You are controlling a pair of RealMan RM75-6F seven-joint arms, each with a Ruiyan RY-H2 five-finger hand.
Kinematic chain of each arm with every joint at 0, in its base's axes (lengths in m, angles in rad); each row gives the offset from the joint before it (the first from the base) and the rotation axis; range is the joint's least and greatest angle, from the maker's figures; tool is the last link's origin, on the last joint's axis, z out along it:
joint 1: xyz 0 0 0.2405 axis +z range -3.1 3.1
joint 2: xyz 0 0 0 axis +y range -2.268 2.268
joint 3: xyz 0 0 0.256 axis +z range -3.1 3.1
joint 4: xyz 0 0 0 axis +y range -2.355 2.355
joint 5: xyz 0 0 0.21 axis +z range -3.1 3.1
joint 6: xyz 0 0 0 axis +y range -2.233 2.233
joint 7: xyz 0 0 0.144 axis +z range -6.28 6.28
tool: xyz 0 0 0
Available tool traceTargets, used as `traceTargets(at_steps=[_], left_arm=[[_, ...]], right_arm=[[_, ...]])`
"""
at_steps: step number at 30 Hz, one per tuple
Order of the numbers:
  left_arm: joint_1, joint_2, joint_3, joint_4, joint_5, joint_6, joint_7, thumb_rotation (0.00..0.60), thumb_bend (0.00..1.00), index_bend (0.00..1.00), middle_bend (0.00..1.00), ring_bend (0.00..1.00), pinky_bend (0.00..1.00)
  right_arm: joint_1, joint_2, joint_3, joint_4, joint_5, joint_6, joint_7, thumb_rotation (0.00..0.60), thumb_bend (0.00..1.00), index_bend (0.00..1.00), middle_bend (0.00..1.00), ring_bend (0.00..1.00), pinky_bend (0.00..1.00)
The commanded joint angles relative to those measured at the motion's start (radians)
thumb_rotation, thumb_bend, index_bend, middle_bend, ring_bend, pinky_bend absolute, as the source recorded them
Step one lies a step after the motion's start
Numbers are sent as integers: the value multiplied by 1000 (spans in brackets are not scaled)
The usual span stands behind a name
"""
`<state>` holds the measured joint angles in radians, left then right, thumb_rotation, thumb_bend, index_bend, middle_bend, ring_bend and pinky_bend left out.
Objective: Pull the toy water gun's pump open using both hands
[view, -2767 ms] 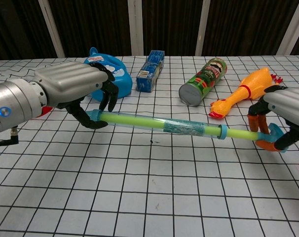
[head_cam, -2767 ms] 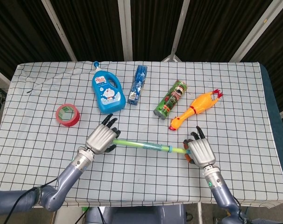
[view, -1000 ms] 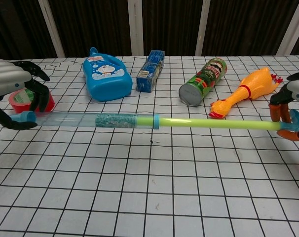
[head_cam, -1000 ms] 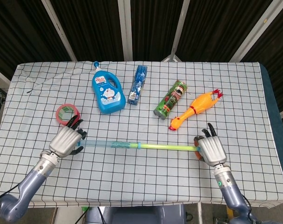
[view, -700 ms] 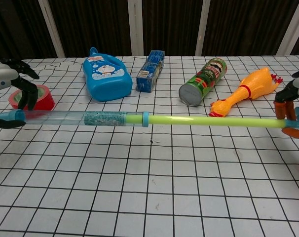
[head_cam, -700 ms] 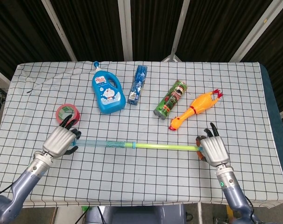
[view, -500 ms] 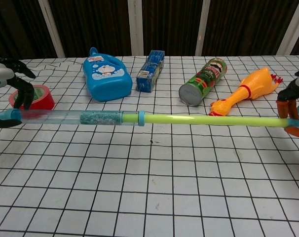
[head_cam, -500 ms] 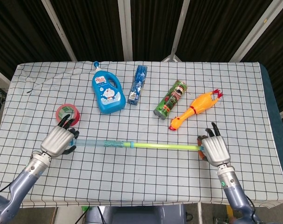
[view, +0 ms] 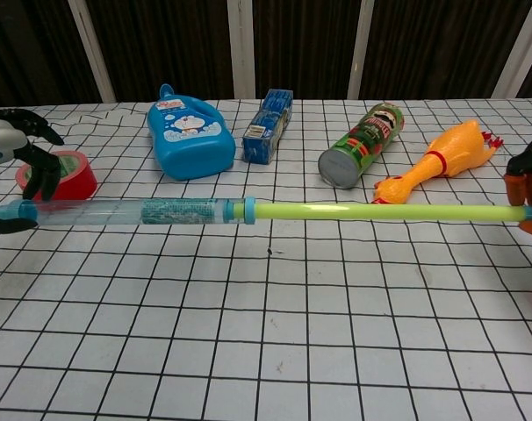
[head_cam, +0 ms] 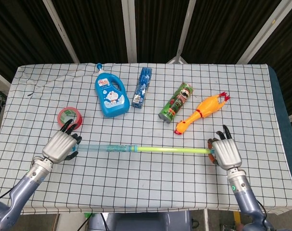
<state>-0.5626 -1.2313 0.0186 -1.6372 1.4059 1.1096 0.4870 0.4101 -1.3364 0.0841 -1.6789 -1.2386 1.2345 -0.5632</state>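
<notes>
Left hand [head_cam: 60,146] at nine o'clock is gripping the water gun [view: 117,211]; right hand [head_cam: 226,152] at three is gripping its pump handle [view: 531,214]; pulling straight apart, level, seems best

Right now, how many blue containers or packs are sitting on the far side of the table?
2: the blue detergent bottle at far left-centre, lying flat, and the blue pack just right of it. Nothing seems hidden behind them.

Bright even light, sharp, soft shadows
</notes>
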Motion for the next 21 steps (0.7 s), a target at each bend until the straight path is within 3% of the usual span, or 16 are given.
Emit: traceTargets(at_steps=[1,21], left_arm=[[1,0,-2,0,1,0,0,600,444,517,559,127,51],[6,10,-12,10,29,-10,-16,600,443,514,555,127,52]], right_arm=[[-1,1,0,2,0,-1,4,600,500,736,622,229,0],[-5,6,0,20,9,-8,8,600,501,737,622,229,0]])
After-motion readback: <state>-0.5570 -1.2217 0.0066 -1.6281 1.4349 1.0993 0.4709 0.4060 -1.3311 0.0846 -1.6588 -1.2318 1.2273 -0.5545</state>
